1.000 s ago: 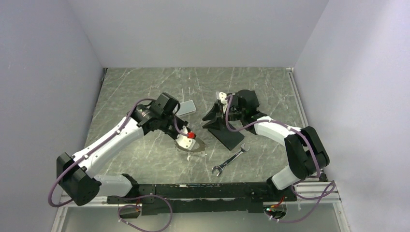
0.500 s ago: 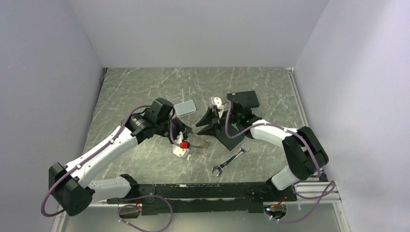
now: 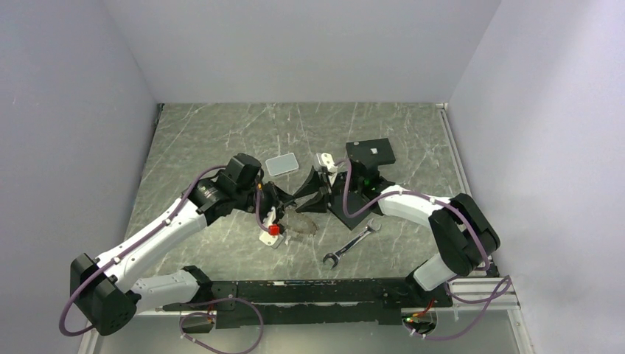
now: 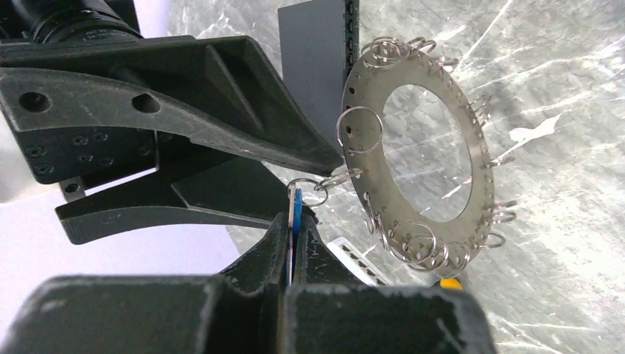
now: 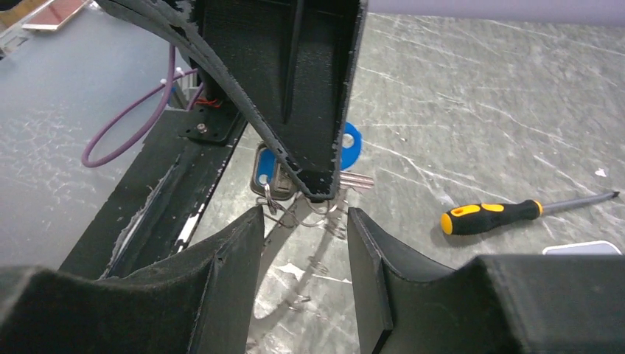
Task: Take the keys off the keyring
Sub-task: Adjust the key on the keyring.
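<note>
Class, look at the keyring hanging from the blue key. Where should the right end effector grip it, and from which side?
Probably the flat band of the keyring, beside the blue key that the left end effector pinches. It hangs on edge, thin and open-centred, so the open right end effector should come edge-on from outside the rim, one finger per face, between split rings.

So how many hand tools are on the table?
2: a silver wrench near the front edge, right of centre; a yellow-handled screwdriver, seen whole only from the right wrist. The arms may hide more.
</note>
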Robot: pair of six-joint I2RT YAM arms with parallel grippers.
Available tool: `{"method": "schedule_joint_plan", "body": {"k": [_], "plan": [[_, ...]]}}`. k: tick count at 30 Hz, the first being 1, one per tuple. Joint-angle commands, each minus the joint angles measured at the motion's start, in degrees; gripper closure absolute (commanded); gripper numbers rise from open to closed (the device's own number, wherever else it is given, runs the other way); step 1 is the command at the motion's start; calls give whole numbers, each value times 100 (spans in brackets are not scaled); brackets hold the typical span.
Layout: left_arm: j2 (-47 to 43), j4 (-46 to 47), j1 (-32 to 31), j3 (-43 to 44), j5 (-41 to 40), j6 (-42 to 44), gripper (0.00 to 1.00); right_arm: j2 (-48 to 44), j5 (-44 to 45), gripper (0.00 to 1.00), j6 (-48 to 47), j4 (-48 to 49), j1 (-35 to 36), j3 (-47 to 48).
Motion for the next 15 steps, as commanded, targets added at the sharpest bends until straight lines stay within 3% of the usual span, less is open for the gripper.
{"method": "schedule_joint_plan", "body": {"k": [1,11,15], "plan": [[-187,386,-15,64,358,145,100,-8,-281,52,-152,222,123,-13],[-229,243,-15,127,336,35,100,-80,-284,65,-600,-286,162,-18],[-287,70,-13,164,312,78,100,-155,-284,62,-1499,-1501,149,203]]}}
